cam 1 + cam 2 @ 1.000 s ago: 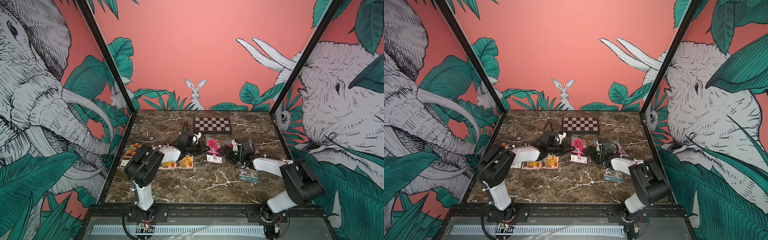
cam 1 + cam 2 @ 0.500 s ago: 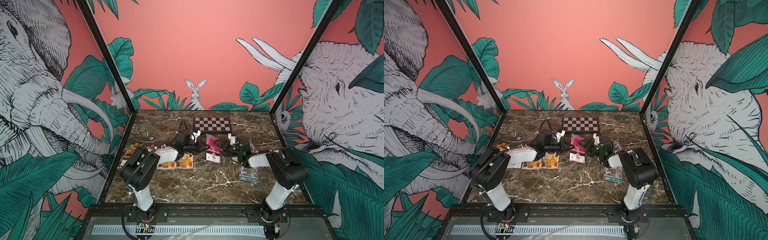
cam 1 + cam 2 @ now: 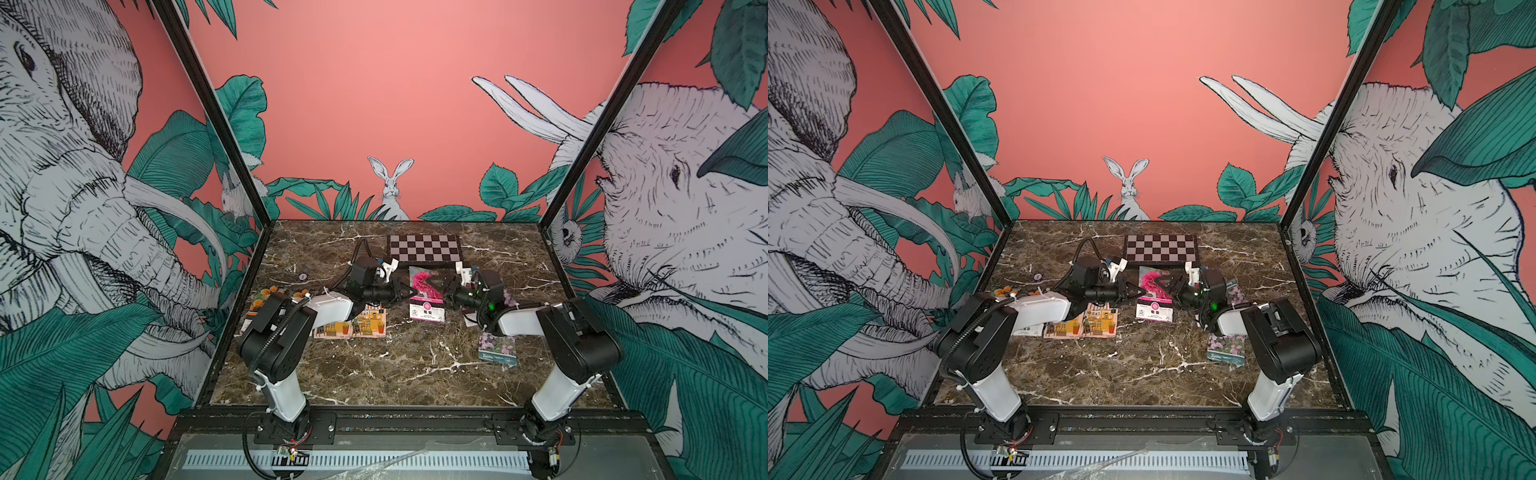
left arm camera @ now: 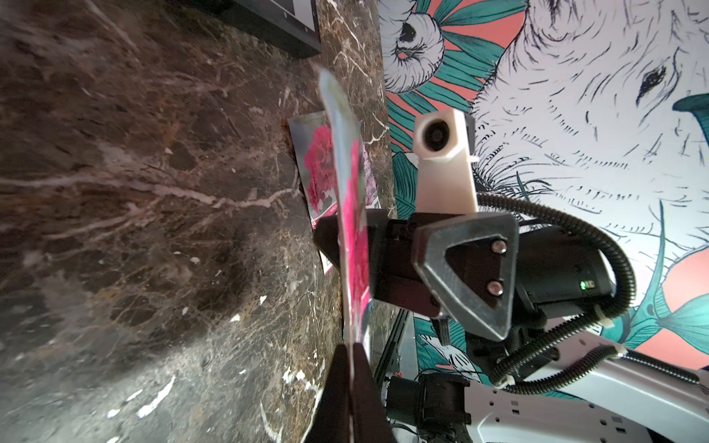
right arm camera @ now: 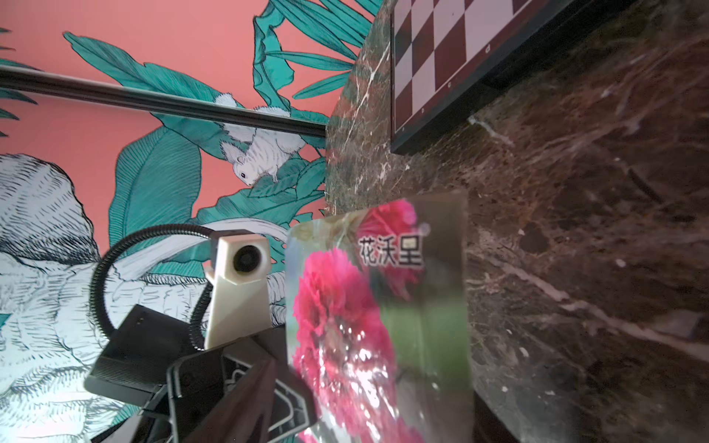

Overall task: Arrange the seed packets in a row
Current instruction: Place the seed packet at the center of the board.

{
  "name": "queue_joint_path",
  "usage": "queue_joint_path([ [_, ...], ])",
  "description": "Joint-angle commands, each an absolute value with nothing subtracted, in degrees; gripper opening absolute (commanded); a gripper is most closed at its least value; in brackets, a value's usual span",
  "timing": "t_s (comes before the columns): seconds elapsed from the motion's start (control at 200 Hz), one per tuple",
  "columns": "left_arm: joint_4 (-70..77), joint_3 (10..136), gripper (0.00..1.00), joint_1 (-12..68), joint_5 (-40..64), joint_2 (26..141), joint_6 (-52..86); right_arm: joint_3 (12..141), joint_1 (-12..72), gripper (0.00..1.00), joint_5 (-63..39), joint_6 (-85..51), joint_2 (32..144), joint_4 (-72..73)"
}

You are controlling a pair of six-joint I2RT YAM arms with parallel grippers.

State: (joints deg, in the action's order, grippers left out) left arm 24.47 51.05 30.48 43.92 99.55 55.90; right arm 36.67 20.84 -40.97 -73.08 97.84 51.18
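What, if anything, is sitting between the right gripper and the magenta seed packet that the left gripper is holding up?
Nothing visible stands between them. The left gripper pinches the magenta packet by one edge, and the right gripper is at its opposite edge, open jaws straddling it with one finger on each side, as the left wrist view shows.

magenta flower packet (image 5: 378, 326): black characters 花沃里, the third possibly misread through blur
its white end, 6 o'clock in both top views: print too small
lilac flower packet (image 3: 497, 349), 4 o'clock from it: white script, illegible
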Motion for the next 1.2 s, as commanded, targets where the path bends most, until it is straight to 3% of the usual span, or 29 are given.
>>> queue_joint_path([
  [0.0,22.85,49.97,0.00,29.65,44.22,96.68,54.60,36.29,20.74,0.55,-41.46,-72.57,95.50,51.31],
  [0.13,20.75,49.92,0.00,29.51,43.46,96.73,53.42,36.74,20.75,0.41,-40.62,-69.96,94.68,47.10],
  [0.49,17.81,48.74,0.00,28.91,41.91,96.32,51.35,36.96,20.74,0.18,-39.92,-67.43,94.38,43.36],
  [0.61,16.51,48.52,0.05,28.74,41.21,96.01,50.66,36.91,20.81,0.09,-39.47,-66.43,94.26,42.02],
  [0.685,13.58,48.69,0.19,28.65,39.78,95.64,49.33,37.19,20.92,0.04,-38.69,-64.89,94.09,39.44],
  [0.84,3.17,50.28,0.52,27.97,35.02,92.63,42.45,39.23,22.26,0.03,-34.69,-59.93,93.71,29.23],
  [1.195,-19.00,54.88,0.92,26.07,14.43,83.50,28.90,43.88,27.66,0.03,-25.21,-56.47,97.78,21.35],
])
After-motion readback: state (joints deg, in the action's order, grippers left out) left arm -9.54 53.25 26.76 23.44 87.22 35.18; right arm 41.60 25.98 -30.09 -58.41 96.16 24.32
